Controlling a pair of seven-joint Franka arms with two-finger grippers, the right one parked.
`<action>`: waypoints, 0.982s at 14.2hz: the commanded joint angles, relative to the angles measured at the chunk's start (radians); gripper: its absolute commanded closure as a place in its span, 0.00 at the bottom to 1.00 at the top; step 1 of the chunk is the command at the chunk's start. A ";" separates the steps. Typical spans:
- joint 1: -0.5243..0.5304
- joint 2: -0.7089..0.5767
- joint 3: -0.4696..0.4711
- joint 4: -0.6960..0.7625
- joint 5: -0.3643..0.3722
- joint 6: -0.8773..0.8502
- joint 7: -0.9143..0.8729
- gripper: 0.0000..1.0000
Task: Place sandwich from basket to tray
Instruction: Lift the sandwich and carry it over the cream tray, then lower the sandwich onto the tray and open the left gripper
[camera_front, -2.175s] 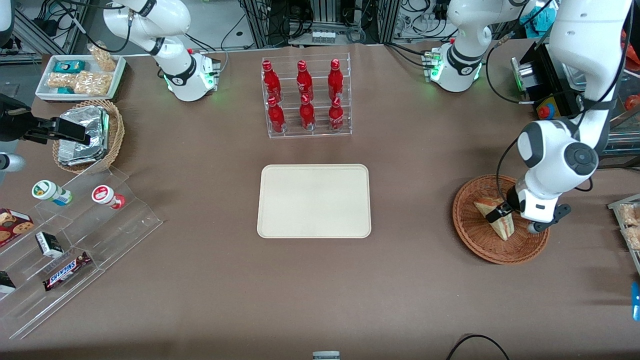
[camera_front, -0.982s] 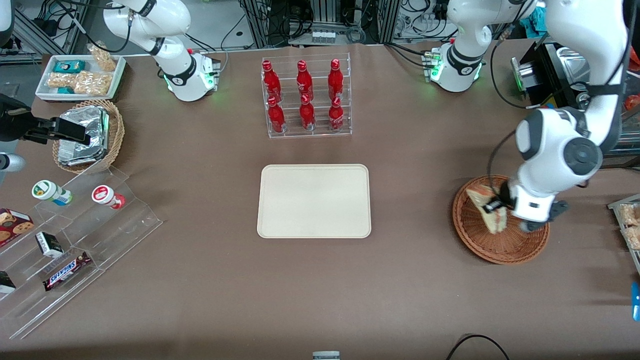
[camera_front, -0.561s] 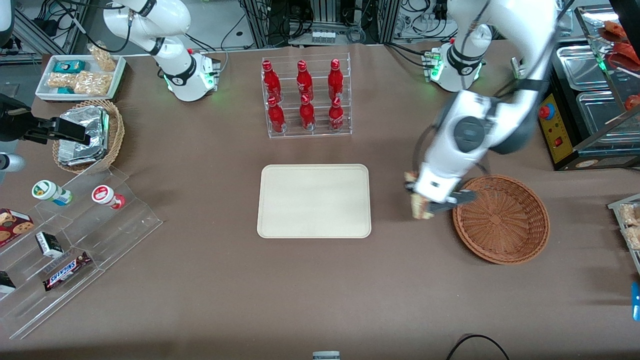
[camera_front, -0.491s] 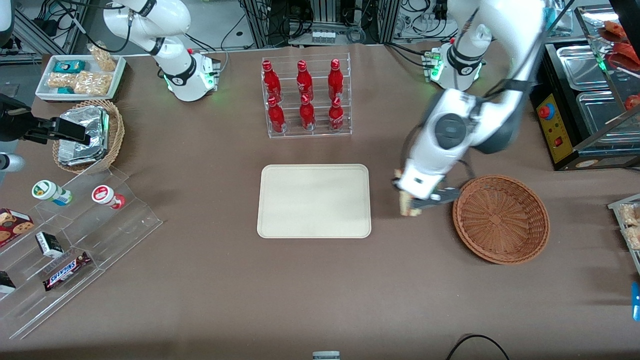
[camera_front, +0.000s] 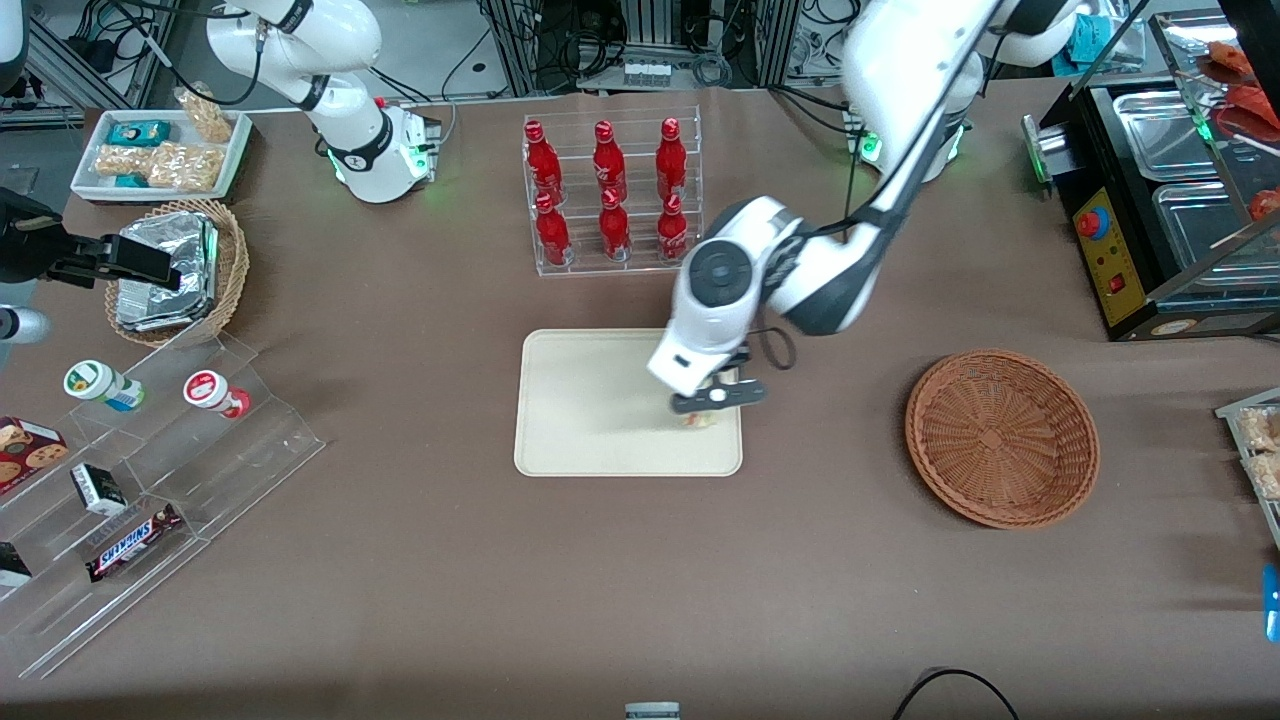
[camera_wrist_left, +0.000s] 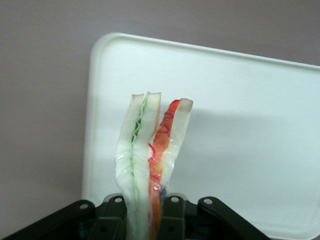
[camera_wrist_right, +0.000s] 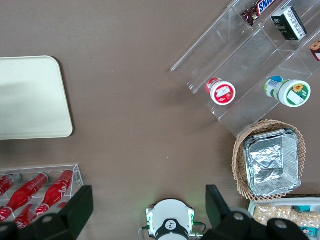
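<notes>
My left gripper (camera_front: 708, 403) hangs over the cream tray (camera_front: 590, 420), above the tray's end nearest the working arm. It is shut on the sandwich (camera_wrist_left: 150, 150), a pale bread wedge with green and red layers, which points away from the fingers (camera_wrist_left: 172, 220) over the tray (camera_wrist_left: 240, 125). From the front only a sliver of the sandwich (camera_front: 700, 421) shows under the gripper. The reddish-brown wicker basket (camera_front: 1002, 436) sits toward the working arm's end of the table, with nothing in it.
A clear rack of red bottles (camera_front: 612, 195) stands farther from the front camera than the tray. Toward the parked arm's end lie a tan basket of foil packets (camera_front: 175, 270), a white snack tray (camera_front: 160, 152) and acrylic steps with snacks (camera_front: 130, 480).
The left gripper lifted the sandwich out of the basket and carried it sideways toward the parked arm's end, ending over the tray. The basket now holds nothing.
</notes>
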 joint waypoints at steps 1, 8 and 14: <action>-0.066 0.121 0.015 0.160 0.006 -0.032 -0.050 0.84; -0.101 0.192 0.018 0.205 0.009 -0.006 -0.057 0.46; -0.109 0.195 0.020 0.205 0.023 0.022 -0.056 0.00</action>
